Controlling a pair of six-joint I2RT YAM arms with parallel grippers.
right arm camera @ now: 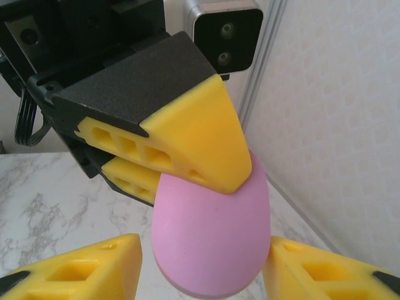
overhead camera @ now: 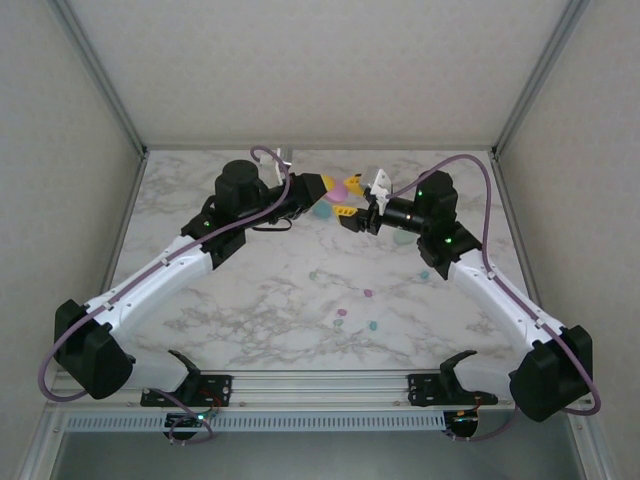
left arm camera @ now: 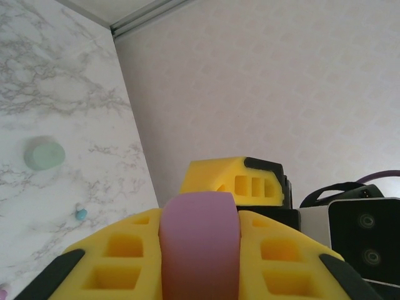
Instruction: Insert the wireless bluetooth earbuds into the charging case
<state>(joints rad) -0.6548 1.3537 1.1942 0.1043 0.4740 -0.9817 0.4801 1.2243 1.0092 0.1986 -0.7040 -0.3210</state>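
Observation:
A pink oval charging case [overhead camera: 328, 190] hangs above the back of the table, and my left gripper [overhead camera: 322, 187] is shut on it. In the left wrist view the case [left arm camera: 199, 244] sits pinched between the yellow fingers [left arm camera: 119, 256]. My right gripper [overhead camera: 349, 198] faces it, open, with its fingers [right arm camera: 81, 272] on either side of the case's lower end [right arm camera: 212, 237], a gap showing on the left. Several tiny earbuds lie on the marble nearer the front: pink [overhead camera: 367, 293], mint [overhead camera: 341, 312] and teal [overhead camera: 373, 326]. Another teal earbud [left arm camera: 81, 214] lies near the right arm.
A teal case [overhead camera: 320, 210] rests on the table just below the two grippers. A mint case [overhead camera: 403, 238] lies under the right arm, and it shows in the left wrist view [left arm camera: 45, 153] too. The enclosure's walls stand close behind and to the right.

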